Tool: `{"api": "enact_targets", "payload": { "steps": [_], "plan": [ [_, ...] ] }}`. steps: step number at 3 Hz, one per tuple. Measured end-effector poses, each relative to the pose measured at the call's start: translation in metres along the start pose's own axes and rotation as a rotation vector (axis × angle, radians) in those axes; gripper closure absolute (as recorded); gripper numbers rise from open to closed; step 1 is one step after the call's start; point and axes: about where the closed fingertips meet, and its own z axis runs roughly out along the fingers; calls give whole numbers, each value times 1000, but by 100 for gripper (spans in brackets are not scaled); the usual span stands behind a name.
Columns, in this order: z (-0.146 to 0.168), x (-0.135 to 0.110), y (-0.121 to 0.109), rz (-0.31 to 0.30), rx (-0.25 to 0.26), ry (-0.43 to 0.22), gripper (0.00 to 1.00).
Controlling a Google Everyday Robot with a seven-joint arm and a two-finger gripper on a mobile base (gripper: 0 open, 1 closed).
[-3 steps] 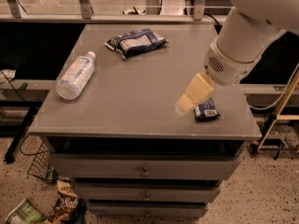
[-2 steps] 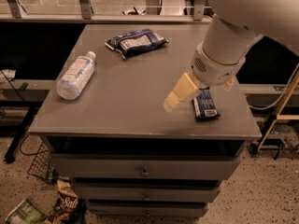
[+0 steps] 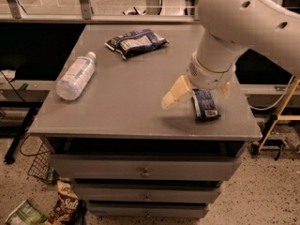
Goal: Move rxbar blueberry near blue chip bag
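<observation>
The rxbar blueberry [image 3: 205,104], a small dark navy bar with a white label at its near end, lies flat on the right front part of the grey table [image 3: 117,107]. My gripper [image 3: 200,92] hangs just above it, open, with one cream finger [image 3: 175,93] to the bar's left and the other finger showing to its right. It holds nothing. The blue chip bag [image 3: 137,41], dark blue with a white panel, lies at the back middle of the table, well away from the bar.
A clear plastic water bottle [image 3: 75,76] lies on its side at the table's left. Drawers sit below the tabletop. A wire basket and snack bags lie on the floor at the lower left [image 3: 65,205]. A rail runs behind the table.
The left finger has swung leftward, and more of the bar shows under the arm. The bar, bag and bottle have stayed in place.
</observation>
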Motion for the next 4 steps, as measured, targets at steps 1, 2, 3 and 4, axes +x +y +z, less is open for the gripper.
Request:
{"api": "enact_targets", "payload": {
  "steps": [1,2,3,4],
  "plan": [
    [18,-5,-10,42,-8,4,0],
    [37,-12,-17,55,-21,14,19],
    [39,-15,-19,55,-24,16,41],
    [33,-17,-19,55,-24,16,64]
  ]
}}
